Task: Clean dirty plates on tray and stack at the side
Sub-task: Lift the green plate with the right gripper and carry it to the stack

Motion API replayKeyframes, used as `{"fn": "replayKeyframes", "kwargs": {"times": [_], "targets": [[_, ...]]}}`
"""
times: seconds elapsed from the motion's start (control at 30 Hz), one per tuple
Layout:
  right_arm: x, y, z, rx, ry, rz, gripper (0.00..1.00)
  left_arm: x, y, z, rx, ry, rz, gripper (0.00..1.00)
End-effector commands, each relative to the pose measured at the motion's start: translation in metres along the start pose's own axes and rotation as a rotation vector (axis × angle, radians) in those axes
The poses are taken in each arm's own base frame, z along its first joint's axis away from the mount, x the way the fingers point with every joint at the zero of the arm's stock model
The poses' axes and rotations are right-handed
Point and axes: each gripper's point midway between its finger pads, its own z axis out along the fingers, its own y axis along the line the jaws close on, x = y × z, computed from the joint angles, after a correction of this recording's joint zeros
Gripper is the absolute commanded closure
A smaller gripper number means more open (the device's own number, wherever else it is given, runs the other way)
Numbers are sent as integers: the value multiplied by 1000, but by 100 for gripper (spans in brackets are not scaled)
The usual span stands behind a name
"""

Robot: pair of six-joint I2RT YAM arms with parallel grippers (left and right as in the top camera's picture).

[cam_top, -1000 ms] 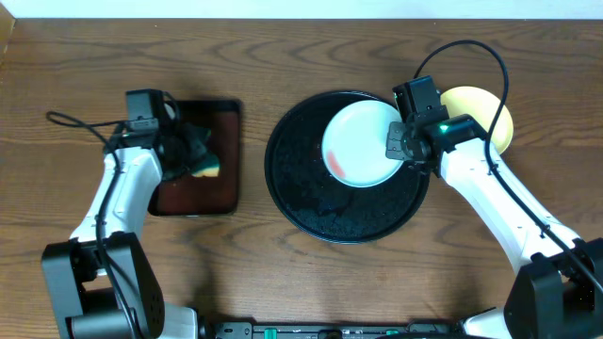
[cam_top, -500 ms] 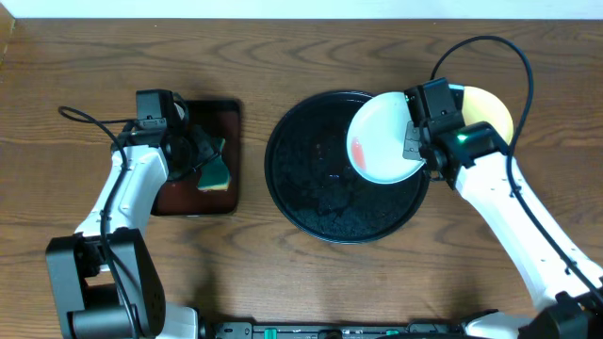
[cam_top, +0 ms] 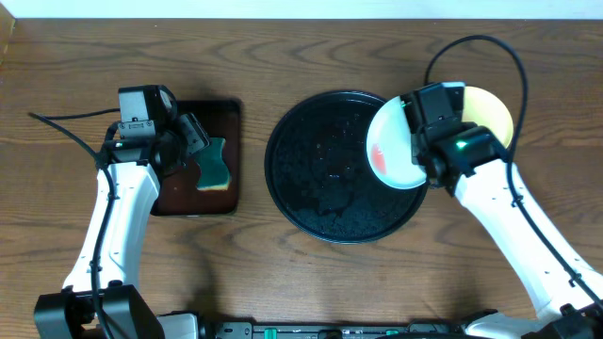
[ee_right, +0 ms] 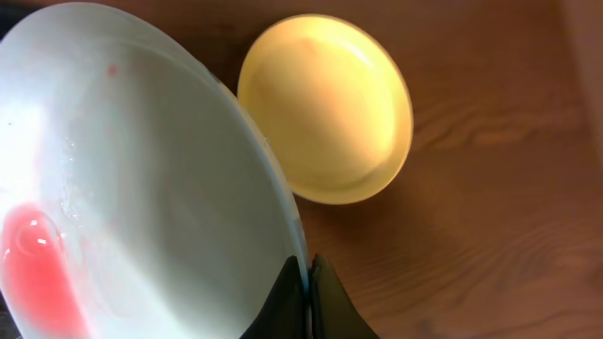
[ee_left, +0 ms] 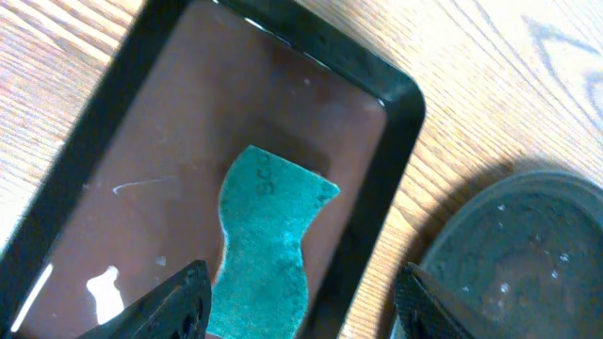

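Observation:
My right gripper point(cam_top: 418, 153) is shut on the rim of a white plate point(cam_top: 390, 145). That plate is lifted and tilted steeply over the right edge of the black tray point(cam_top: 325, 193), with a red smear point(cam_top: 378, 156) on its face. In the right wrist view the gripper point(ee_right: 308, 297) pinches the white plate point(ee_right: 141, 179) at its edge. A pale yellow plate point(cam_top: 492, 111) lies on the table to the right of the tray, also visible as the yellow plate point(ee_right: 325, 108). My left gripper point(ee_left: 303, 306) hangs open above a green sponge point(ee_left: 268, 245).
The sponge point(cam_top: 214, 166) lies on a small dark-brown rectangular tray point(cam_top: 179, 196) left of the black tray. The black tray's rim point(ee_left: 528, 254) shows at the right of the left wrist view. Bare wood table surrounds both trays.
My left gripper opened and let go of the sponge, which now lies on the brown tray. My right gripper carried the white plate rightward and tipped it more upright.

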Motion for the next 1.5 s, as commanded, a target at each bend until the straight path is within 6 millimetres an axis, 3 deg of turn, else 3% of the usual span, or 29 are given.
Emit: {"fn": "replayKeyframes", "kwargs": {"times": [0.0, 0.13, 0.17, 0.27, 0.43, 0.67, 1.1, 1.23, 1.37, 1.43, 1.47], "targets": [[-21, -6, -26, 130, -121, -197, 99, -24, 12, -6, -93, -102, 4, 32], [-36, 5, -49, 232, -224, -373, 99, -36, 21, -9, -119, -147, -19, 31], [-42, 8, -58, 277, -262, -430, 99, -37, 25, -9, -124, -149, -27, 24], [-59, 16, -85, 388, -357, -543, 99, -37, 31, -10, -135, -145, -40, 23], [-78, 37, -109, 428, -445, -700, 99, -37, 31, -10, -135, -146, -40, 23], [-104, 46, -130, 449, -543, -715, 99, -37, 31, -10, -135, -146, -40, 23], [-106, 51, -129, 397, -571, -654, 99, -37, 31, -10, -135, -146, -40, 22], [-96, 66, -110, 233, -560, -599, 99, -37, 31, -10, -135, -146, -40, 22], [-81, 99, -82, -35, -511, -593, 99, -37, 31, -10, -135, -146, -40, 22], [-84, 97, -78, -20, -510, -632, 99, -37, 31, -10, -135, -146, -40, 22], [-89, 85, -79, 64, -514, -673, 99, -37, 31, -10, -135, -146, -40, 22]]}}
